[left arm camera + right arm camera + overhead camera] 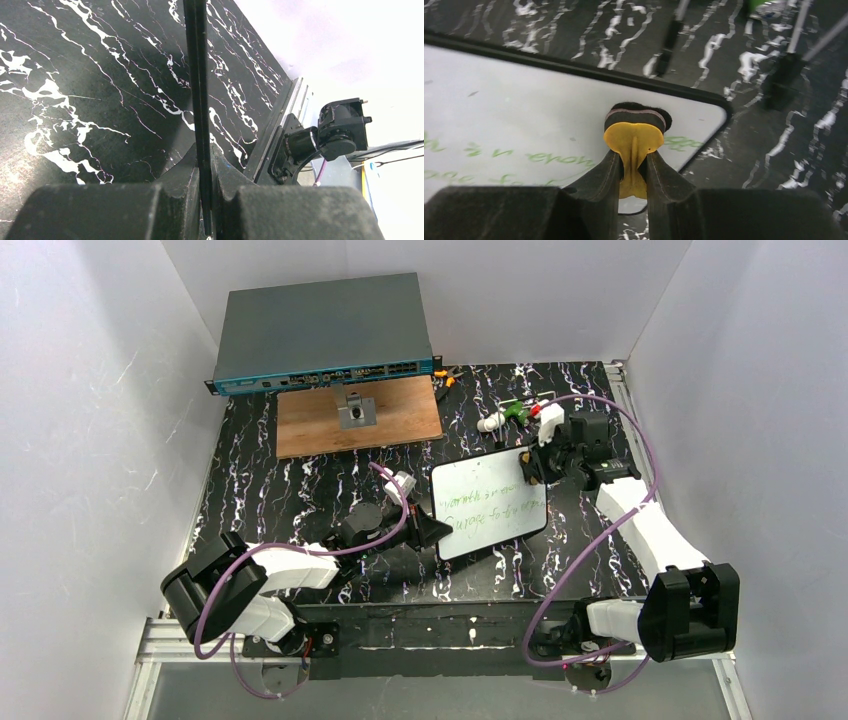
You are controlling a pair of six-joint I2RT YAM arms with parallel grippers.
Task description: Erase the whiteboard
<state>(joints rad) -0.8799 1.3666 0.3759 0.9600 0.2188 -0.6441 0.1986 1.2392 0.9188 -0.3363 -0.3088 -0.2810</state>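
The whiteboard (490, 505) sits right of the counter's (300, 490) middle, with two lines of green writing across it. The left claw (432, 532) is clamped tight on its left rim, the thin dark edge pinched between the fingers. The right claw (530, 465) is closed narrowly around a yellow eraser (634, 135). The eraser's dark felt pad touches the whiteboard near its far right corner. A brown wooden board (358, 415) lies toward the counter's far edge.
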